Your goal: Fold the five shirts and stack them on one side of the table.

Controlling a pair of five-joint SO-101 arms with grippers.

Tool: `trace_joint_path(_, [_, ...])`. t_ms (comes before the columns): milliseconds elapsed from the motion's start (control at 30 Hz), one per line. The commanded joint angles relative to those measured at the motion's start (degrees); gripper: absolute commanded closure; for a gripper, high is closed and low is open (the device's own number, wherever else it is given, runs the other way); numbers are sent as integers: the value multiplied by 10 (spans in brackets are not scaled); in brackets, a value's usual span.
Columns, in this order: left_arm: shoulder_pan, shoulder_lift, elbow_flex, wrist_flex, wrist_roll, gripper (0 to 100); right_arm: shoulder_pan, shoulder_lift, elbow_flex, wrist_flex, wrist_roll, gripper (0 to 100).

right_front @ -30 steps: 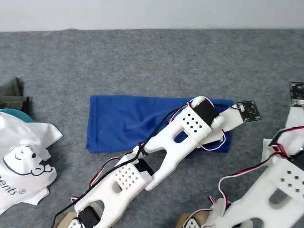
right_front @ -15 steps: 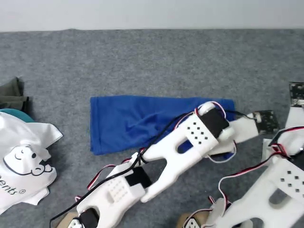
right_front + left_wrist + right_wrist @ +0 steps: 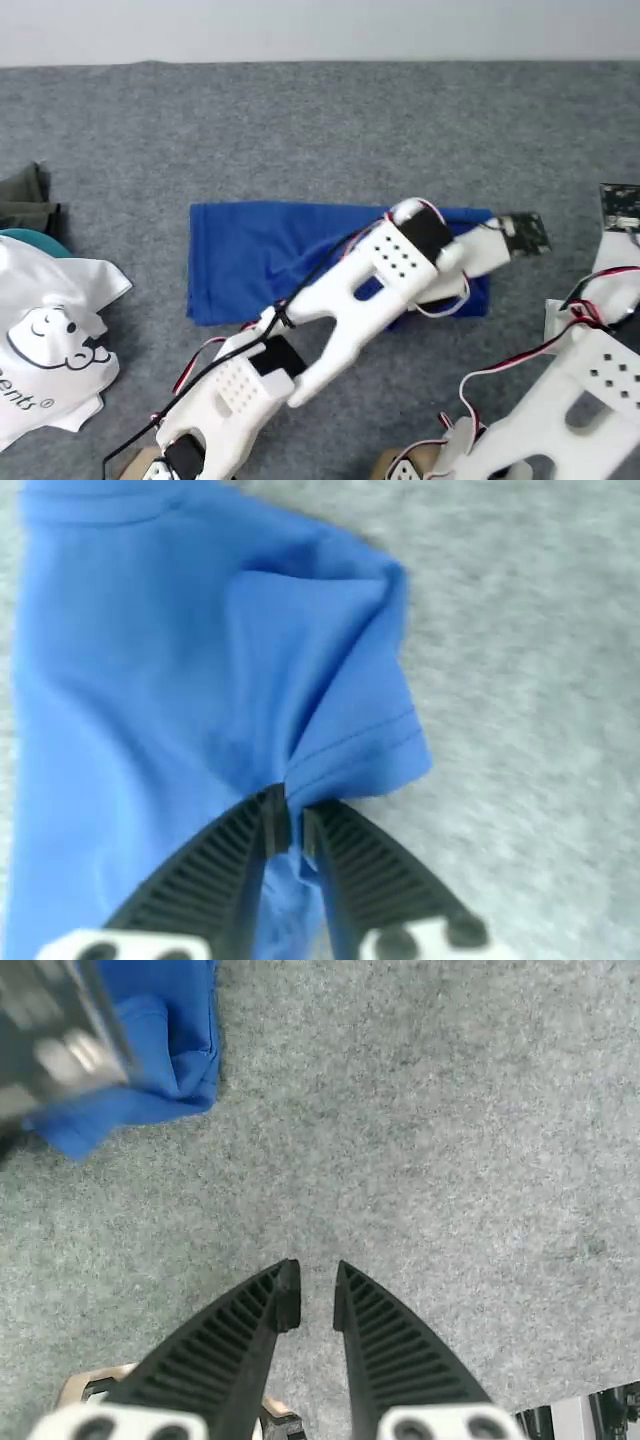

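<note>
My left arm [image 3: 345, 300] lies stretched slantwise over the blue shirt [image 3: 250, 255], which sits mid-table on the grey mat [image 3: 300, 120]. The wrist view adds the grip: the left gripper [image 3: 288, 815] is pinched on a raised fold of cloth. The right gripper [image 3: 310, 1295], narrowly parted and holding nothing, hangs over mat near the shirt's end.

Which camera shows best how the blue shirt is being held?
The left wrist view: the fingers pinch a gathered fold of the blue shirt close up. The high view shows the shirt folded into a long strip, with the arm over the pinch. The right wrist view catches one bunched corner.
</note>
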Motion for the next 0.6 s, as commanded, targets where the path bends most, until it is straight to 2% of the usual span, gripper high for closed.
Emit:
trace_joint_path(0, [-27,-43,5,-41,-6,990,3,-14,-3,19,-2,926])
trace_joint_path(233, [-63,12,7,-97,-3,830,3,-14,-3,19,-2,926])
trace_joint_path(567, [-76,94,7,-120,-7,821,3,-14,-3,20,-2,927])
